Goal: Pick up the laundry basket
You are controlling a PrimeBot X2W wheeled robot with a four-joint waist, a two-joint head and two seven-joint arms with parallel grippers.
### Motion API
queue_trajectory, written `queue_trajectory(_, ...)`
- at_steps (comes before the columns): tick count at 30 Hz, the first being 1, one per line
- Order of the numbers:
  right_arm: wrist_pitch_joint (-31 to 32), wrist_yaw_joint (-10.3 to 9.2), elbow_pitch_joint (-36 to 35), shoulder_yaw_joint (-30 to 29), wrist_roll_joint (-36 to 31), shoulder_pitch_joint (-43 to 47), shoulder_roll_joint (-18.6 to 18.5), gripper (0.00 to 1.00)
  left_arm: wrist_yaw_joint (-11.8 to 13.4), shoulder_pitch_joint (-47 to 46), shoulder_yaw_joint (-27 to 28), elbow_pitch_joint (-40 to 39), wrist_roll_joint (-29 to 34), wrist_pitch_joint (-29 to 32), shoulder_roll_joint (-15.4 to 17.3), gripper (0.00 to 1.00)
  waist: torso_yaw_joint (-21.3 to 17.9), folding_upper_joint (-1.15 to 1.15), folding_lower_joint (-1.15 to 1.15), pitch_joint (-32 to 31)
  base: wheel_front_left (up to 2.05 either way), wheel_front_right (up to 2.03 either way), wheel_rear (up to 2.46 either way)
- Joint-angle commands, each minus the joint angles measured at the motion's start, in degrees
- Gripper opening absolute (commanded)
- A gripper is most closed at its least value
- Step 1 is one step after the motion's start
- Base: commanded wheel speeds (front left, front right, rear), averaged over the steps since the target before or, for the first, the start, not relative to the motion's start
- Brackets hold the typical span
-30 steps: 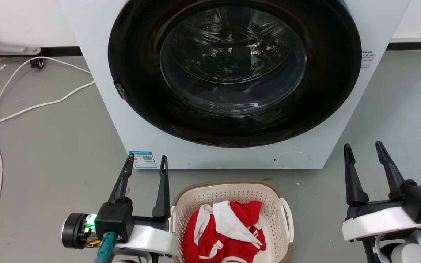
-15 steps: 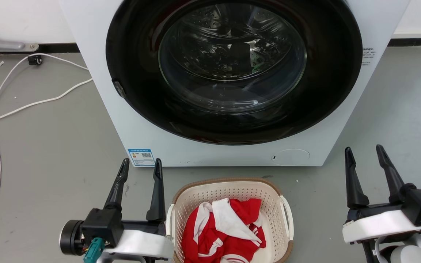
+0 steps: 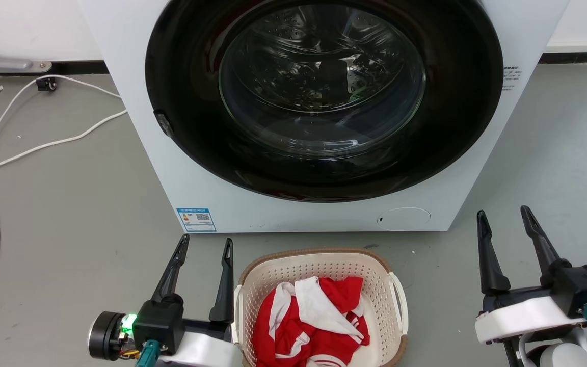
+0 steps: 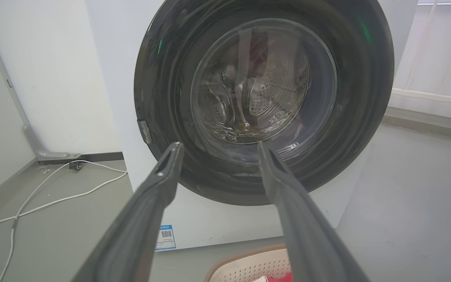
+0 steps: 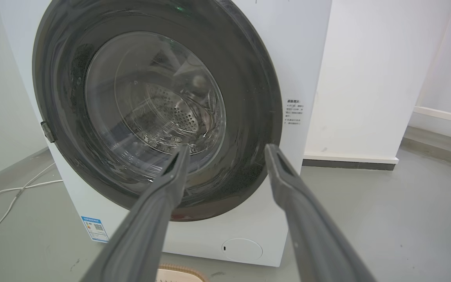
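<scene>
Looking down on a smooth grey floor [image 3: 69, 229] running back to a white wall [image 3: 33, 25] with a dark baseboard [image 3: 77, 67]. Seeing a white cable [image 3: 85, 133] trailing loose across the floor at the left. Facing a white washer [image 3: 298, 216] standing on that floor, its round dark door [image 3: 324, 92] closed and a blue label [image 3: 195, 219] sitting at its lower left corner. Finding the basket [image 3: 324, 267] resting upright on the floor just in front of the washer, between the two arms. Noting cream perforated walls, a brown woven-look rim, a white handle [image 3: 399, 303] on each side, and a red-and-white garment [image 3: 314, 326] lying crumpled inside. Holding the left pincer [image 3: 207, 239] spread wide and empty, fingers pointing toward the washer, inner finger just beside the basket's left side. Holding the right pincer [image 3: 501, 210] wide and empty too, well apart from the basket on the right.
</scene>
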Motion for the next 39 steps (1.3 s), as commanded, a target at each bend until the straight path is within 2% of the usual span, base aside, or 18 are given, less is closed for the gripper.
queue_trajectory(1, -0.4, -0.02, 0.1, 0.0, -1.1, -0.8, -0.2, 1.00, -0.3, 0.4, 0.2, 0.0, 1.3, -0.4, -0.3, 1.00, 0.0, 0.00, 0.00, 0.0, 0.00, 0.00, 0.00)
queue_trajectory(4, -0.7, -0.02, 0.1, 0.0, -2.2, -0.7, -0.2, 1.00, -0.9, 0.7, 0.6, -0.2, 3.0, -0.8, -0.7, 1.00, -0.1, 0.00, 0.00, 0.0, 0.00, 0.00, 0.00)
queue_trajectory(24, -0.6, -0.02, -0.6, 0.0, -0.6, -0.9, -0.2, 1.00, -3.1, 0.6, 3.3, -0.1, 3.7, -0.7, -2.3, 1.00, 0.0, 0.00, 0.00, 1.4, 0.00, 0.00, 0.00)
queue_trajectory(33, -0.6, -0.02, 0.9, 0.7, -1.8, -2.9, -0.2, 1.00, -4.5, -2.4, 4.8, 3.5, 3.3, -0.7, -2.5, 1.00, -0.4, 0.00, 0.00, 7.4, 0.00, 0.00, 0.00)
queue_trajectory(39, -0.6, -0.02, 2.2, 1.6, -3.9, -5.7, -0.2, 1.00, -6.6, -5.6, 5.7, 8.3, 3.3, -0.7, -2.0, 1.00, -0.6, 0.00, 0.00, 13.1, 0.00, 0.00, 0.00)
